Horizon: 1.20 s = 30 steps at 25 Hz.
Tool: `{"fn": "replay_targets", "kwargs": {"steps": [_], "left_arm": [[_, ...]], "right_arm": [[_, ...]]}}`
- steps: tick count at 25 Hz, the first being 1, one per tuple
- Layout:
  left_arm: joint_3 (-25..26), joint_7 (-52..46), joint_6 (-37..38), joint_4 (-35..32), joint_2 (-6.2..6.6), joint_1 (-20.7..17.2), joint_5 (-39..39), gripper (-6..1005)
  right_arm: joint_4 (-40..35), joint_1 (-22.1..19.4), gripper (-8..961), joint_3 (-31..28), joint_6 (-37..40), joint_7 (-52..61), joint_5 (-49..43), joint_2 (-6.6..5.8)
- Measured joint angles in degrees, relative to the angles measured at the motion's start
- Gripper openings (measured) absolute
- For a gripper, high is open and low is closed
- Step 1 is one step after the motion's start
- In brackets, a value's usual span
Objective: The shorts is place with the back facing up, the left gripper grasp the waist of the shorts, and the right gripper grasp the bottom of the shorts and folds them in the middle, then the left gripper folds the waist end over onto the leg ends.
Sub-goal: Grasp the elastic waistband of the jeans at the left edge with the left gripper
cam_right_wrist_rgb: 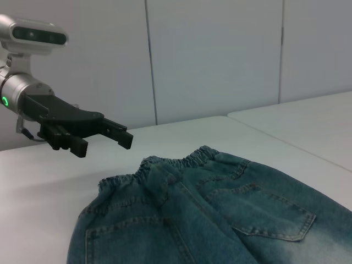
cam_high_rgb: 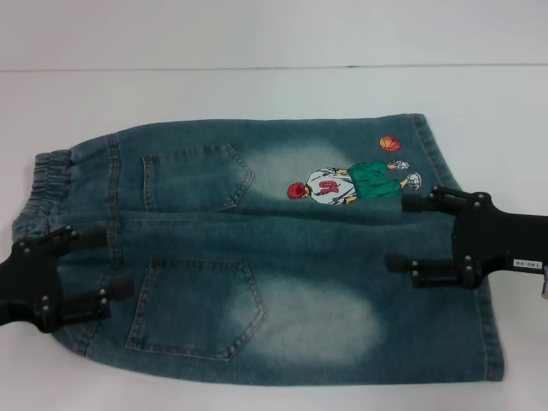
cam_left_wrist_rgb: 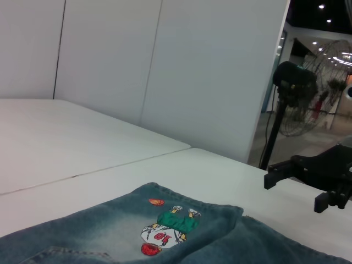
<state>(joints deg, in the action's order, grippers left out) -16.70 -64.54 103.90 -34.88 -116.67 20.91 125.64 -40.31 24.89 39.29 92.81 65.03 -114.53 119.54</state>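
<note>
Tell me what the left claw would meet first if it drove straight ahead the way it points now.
Probably nothing solid at first: the open left claw points across the blue denim shorts, hovering above them; farther on comes the right claw. Height is uncertain.

Faded blue denim shorts (cam_high_rgb: 257, 257) lie on a smooth, matt white table (cam_high_rgb: 257, 94).

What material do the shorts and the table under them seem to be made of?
The shorts look like blue denim, faded in pale patches, with visible seam stitching and a gathered elastic waistband. The basketball-player figure appears embroidered. The table looks like a smooth, matte white board; its exact material cannot be told.
</note>
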Motion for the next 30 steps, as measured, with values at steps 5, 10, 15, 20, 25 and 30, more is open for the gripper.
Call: {"fn": "replay_targets", "kwargs": {"steps": [5,10,15,20,25,30], "left_arm": [[0.01,-0.22,-0.35,-0.06,-0.23,-0.02,0.0,900],[0.01,-0.46,-0.39,-0.39,-0.33,-0.29,0.0,897],[-0.65,-8.27,0.63,-5.83,-0.4,-0.57,0.48,893],[-2.3,-21.86,2.93,-19.37,-1.32,-1.88,2.85,890],[-2.73,-35.18,4.59,-33.37,-1.95,-1.98,12.05,886],[-4.18,-40.6,3.94,-35.33,-1.71,0.63,22.85,882]], "right_arm": [[0.12,-0.18,941,0.0,0.0,0.01,0.0,0.07],[0.21,-0.28,941,-0.07,0.4,0.06,0.01,0.14],[0.25,-0.2,940,-0.08,0.92,0.12,0.29,0.17],[-0.36,0.05,940,-0.45,2.07,1.46,0.36,0.08],[-1.12,0.14,940,-0.65,2.18,1.79,0.36,0.0],[-1.36,0.42,941,-0.73,1.78,2.01,0.37,-0.01]]}}
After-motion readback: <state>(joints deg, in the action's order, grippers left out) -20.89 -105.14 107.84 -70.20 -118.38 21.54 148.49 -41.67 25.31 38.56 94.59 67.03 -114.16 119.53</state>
